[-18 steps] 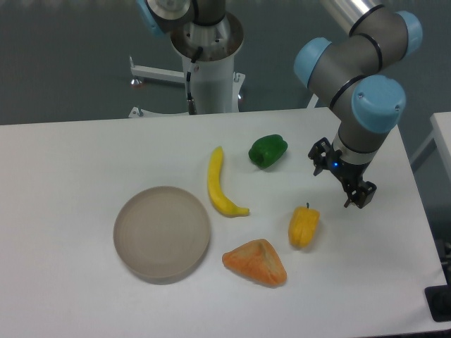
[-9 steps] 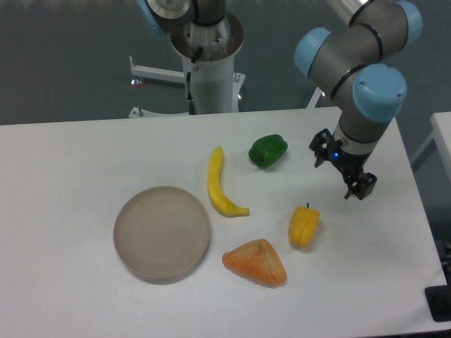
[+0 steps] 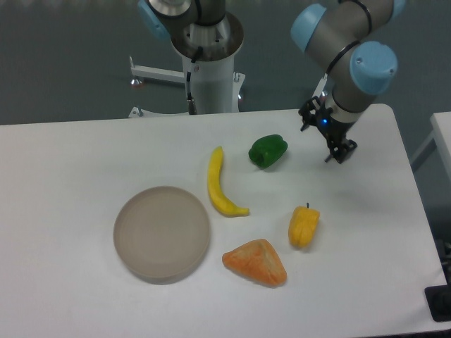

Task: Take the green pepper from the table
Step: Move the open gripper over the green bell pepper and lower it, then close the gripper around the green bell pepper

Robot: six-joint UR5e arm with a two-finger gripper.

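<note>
On the white tabletop (image 3: 84,141), the green pepper (image 3: 268,151) is seen lying just right of the banana (image 3: 220,184). Above the tabletop, right of the pepper and apart from it, the gripper (image 3: 325,134) is held with its jaws spread and nothing between them.

Dark grey floor (image 3: 63,63) behind counter, 12 o'clock. White metal stand frame (image 3: 151,74) on it. Light, even overhead lighting; soft shadows.
</note>
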